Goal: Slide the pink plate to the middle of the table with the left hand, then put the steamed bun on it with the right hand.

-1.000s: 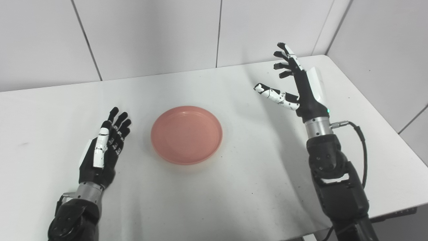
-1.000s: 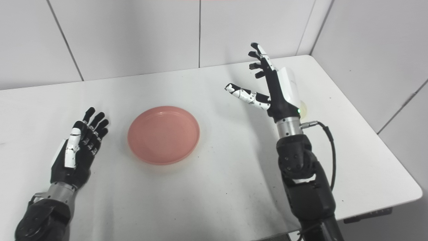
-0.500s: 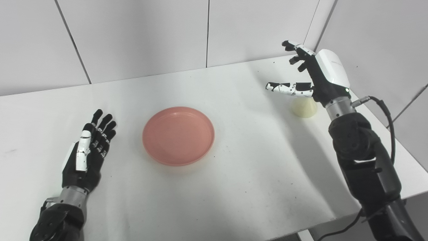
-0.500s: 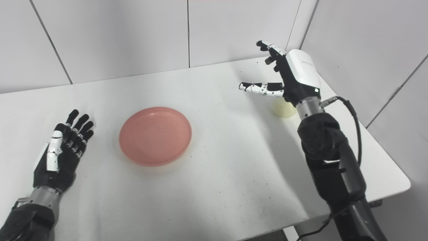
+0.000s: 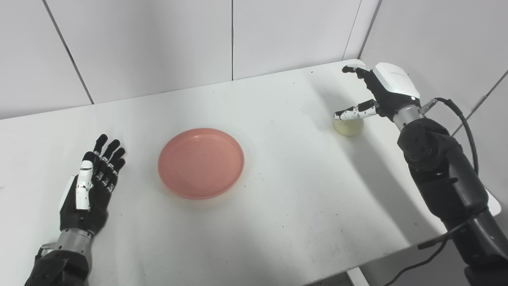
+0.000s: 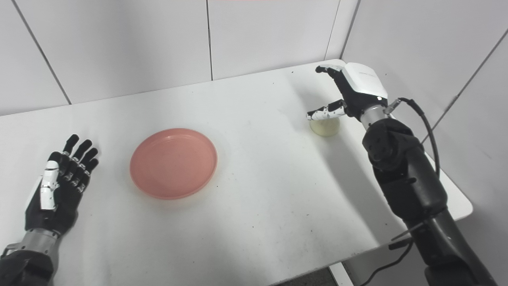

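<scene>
Our right hand (image 5: 381, 93) hangs just above the steamed bun (image 5: 348, 126), fingers spread wide and holding nothing, thumb reaching over the bun's near top. We judge the grasp to be the risky part: the bun looks soft and rounded, so if we close off-centre it could roll or squirt out sideways, and if we squeeze hard we may dent it.

The bun sits near the far right corner of the counter (image 5: 301, 186), with the counter's right edge just beyond the hand and the wall close behind it; a nudge that way could send the bun off the edge.

Toward the left of this hand the surface is open all the way to the pink plate (image 5: 201, 162), which lies well apart, so the carry looks unobstructed.

Our left hand (image 5: 89, 182) rests open and empty, palm facing inward, just left of the plate without touching it.
</scene>
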Robot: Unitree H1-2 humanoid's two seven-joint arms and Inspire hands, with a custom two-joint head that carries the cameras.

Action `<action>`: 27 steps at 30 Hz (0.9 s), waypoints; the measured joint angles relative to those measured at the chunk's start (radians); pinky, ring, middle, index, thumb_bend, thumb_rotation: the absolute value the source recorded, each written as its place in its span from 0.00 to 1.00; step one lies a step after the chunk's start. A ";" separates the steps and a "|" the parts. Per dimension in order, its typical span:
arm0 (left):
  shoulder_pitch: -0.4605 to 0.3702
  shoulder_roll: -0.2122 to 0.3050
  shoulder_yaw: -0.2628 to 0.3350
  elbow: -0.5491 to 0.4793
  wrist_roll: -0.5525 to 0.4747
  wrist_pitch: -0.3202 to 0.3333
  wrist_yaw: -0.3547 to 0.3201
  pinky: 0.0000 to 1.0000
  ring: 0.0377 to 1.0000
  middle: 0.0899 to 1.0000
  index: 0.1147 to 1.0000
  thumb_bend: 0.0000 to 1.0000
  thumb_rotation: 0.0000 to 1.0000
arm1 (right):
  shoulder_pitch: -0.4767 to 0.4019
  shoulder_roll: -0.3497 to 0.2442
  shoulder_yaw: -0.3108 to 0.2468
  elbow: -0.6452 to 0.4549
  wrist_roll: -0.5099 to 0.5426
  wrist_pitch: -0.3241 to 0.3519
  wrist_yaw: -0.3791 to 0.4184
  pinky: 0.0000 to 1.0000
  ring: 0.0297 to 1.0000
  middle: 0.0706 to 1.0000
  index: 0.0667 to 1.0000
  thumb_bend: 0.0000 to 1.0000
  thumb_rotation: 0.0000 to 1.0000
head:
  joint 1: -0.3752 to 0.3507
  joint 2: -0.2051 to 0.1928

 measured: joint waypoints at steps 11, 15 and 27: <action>-0.005 0.005 0.009 0.010 -0.020 0.000 -0.020 1.00 0.97 0.97 0.98 0.44 1.00 | -0.033 -0.032 0.048 0.114 -0.016 0.029 0.035 0.67 0.82 0.86 0.79 0.85 0.27 | -0.014 0.011; -0.005 0.006 0.010 0.011 -0.023 0.001 -0.022 1.00 0.96 0.96 0.97 0.44 1.00 | -0.047 -0.032 0.063 0.133 -0.017 0.035 0.045 0.66 0.83 0.87 0.80 0.85 0.28 | -0.015 0.012; -0.005 0.009 0.010 0.009 -0.036 0.013 -0.030 1.00 0.97 0.96 0.97 0.44 1.00 | -0.059 -0.030 0.083 0.159 -0.009 0.048 0.048 0.71 0.83 0.84 0.78 0.86 0.25 | -0.022 0.028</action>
